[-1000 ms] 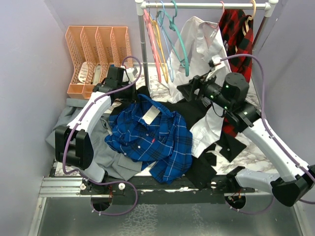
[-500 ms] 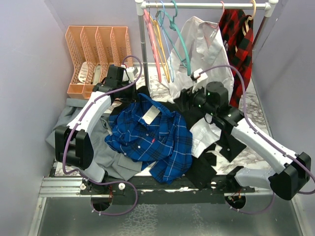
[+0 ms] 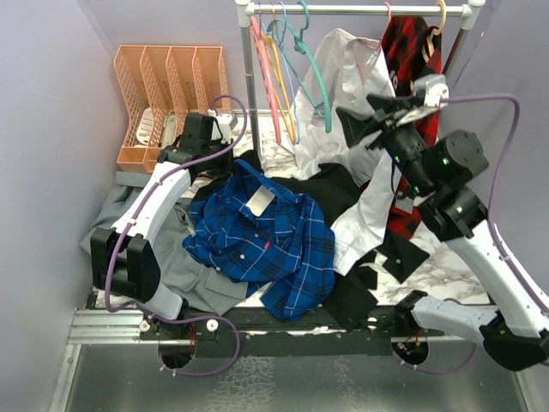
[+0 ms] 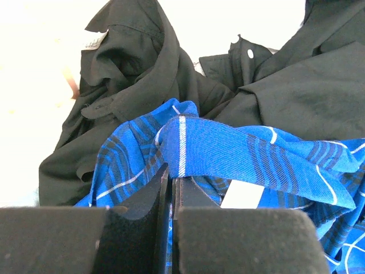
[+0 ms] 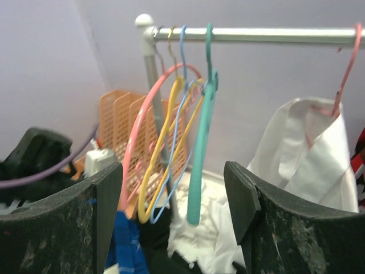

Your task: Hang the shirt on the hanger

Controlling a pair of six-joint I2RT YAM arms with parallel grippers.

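One blue shirt (image 3: 274, 245), one teal hanger (image 5: 199, 148)

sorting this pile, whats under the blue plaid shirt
The blue plaid shirt lies over a black garment, which shows past its far and right edges, and a grey shirt, which shows at its left. Whatever lies beneath its middle is covered.

bright even light; left wrist view's background blown out.
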